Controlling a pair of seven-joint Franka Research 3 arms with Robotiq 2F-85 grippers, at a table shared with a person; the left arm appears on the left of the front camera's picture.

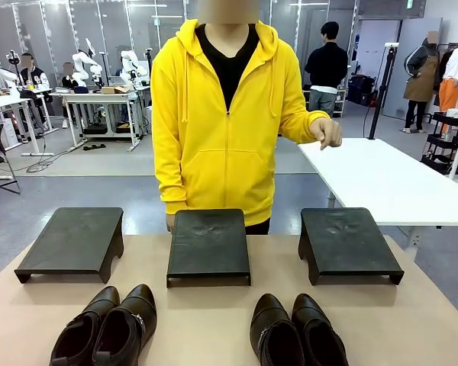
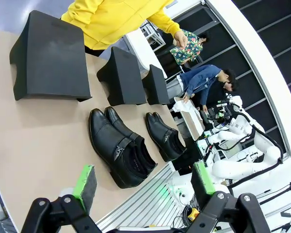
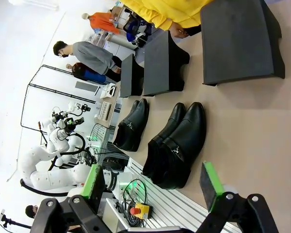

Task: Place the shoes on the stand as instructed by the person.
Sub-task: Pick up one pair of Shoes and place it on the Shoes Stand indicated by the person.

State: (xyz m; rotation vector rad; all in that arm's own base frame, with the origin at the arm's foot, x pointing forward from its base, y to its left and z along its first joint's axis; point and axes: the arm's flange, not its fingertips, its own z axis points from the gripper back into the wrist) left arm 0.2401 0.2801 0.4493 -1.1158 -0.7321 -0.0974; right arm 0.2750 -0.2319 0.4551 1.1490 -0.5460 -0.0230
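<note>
Two pairs of glossy black shoes stand side by side near the front of the tan table, the left pair (image 1: pixel 107 329) and the right pair (image 1: pixel 298 332). Three black stands sit in a row behind them: left (image 1: pixel 72 242), middle (image 1: pixel 208 245), right (image 1: pixel 347 244). The person (image 1: pixel 214 114) in the yellow hoodie stands behind the middle stand, one hand (image 1: pixel 326 131) raised at picture right with fingers curled downward. My left gripper (image 2: pixel 144 182) hangs open above the table's front edge, near the left pair (image 2: pixel 119 148). My right gripper (image 3: pixel 151 183) is open too, above the right pair (image 3: pixel 177 145).
A white table (image 1: pixel 389 183) stands beyond the far right corner. The tan table's front edge (image 2: pixel 136 204) with its aluminium rail runs just under both grippers. Bare tabletop (image 1: pixel 206 320) lies between the two pairs. Other people and robot arms are far behind.
</note>
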